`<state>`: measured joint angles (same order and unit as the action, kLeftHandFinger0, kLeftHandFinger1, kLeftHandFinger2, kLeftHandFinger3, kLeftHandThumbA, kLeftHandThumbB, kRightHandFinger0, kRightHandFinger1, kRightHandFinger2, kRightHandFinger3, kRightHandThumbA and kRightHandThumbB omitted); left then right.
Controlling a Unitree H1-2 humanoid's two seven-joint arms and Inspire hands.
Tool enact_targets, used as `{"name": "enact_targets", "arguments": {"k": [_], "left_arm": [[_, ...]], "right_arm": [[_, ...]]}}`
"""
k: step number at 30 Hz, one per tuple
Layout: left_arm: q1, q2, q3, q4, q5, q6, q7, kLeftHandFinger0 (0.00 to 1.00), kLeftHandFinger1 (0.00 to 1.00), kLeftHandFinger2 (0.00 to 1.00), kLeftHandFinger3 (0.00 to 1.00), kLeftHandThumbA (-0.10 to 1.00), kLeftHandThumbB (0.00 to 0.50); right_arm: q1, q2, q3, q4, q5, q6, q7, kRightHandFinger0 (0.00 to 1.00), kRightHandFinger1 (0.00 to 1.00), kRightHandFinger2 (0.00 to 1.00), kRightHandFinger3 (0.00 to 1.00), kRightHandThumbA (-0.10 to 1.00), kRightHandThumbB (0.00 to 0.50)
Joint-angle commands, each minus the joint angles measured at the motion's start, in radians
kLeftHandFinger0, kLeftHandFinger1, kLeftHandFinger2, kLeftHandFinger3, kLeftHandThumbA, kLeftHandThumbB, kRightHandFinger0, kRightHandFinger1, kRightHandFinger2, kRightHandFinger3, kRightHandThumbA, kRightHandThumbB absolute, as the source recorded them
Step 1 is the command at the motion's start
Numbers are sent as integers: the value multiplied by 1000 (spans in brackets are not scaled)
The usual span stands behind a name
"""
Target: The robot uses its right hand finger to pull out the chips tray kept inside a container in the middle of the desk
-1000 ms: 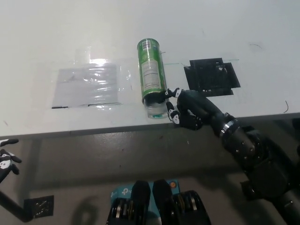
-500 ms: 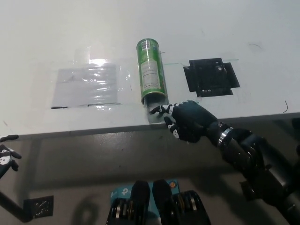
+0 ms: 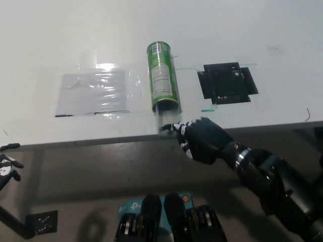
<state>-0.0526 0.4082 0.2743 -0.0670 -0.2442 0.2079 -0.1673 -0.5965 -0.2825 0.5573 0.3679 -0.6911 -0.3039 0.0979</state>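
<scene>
White desk (image 3: 60,40) is filling the top half of the head view, its front edge running across just under the middle. Black right arm (image 3: 282,186) is reaching in from the bottom right, at about desk level. Clear plastic sheet (image 3: 91,91) is lying flat on the desk at left, catching glare. Black patch (image 3: 228,82) is sitting flat on the desk to the right of centre, with a small green mark (image 3: 207,110) just below it. Green chips container (image 3: 163,76) is lying on its side in the middle of the desk, lengthwise toward the robot, closed end away, open end facing the front edge. Clear chips tray (image 3: 166,120) is sticking out of that open end, its near end reaching almost to the desk edge; it is transparent, so its exact outline is hard to make out. Right hand (image 3: 201,138) is sitting at the desk edge just right of the tray, one finger stretched out left with its tip at the tray's near end, the rest curled in; it is hooking rather than gripping, and actual contact cannot be told from this angle. Black and white left hand (image 3: 6,164) is resting at the lower left edge, in front of the desk, mostly cut off by the frame, so open or clenched cannot be told.
</scene>
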Motion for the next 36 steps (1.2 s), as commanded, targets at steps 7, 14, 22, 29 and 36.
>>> {"name": "enact_targets", "arguments": {"k": [7, 14, 22, 29, 36], "left_arm": [[-16, 40, 10, -27, 0, -19, -16, 335, 298, 364, 604, -100, 111], [-10, 37, 11, -33, -1, -6, -11, 353, 300, 375, 632, -100, 96], [-11, 34, 8, -33, 3, -5, -10, 349, 292, 360, 623, -100, 96], [-2, 28, 6, -30, 6, -18, -10, 328, 286, 354, 613, -100, 103], [10, 18, 10, -26, -10, -20, -12, 334, 288, 359, 609, -100, 109]], "right_arm": [[123, -34, 4, -224, -6, -4, 70, 26, 180, 722, 863, -100, 207], [173, -52, -14, -349, -1, 18, 125, 34, 178, 751, 894, -100, 191], [204, -54, -39, -390, 9, 25, 150, 46, 177, 806, 903, -100, 199], [160, -23, -102, -384, 19, 62, 147, 5, 34, 1000, 1000, -100, 189], [98, -14, -174, -412, 21, 133, 170, 52, 147, 1000, 1000, -100, 199]]}}
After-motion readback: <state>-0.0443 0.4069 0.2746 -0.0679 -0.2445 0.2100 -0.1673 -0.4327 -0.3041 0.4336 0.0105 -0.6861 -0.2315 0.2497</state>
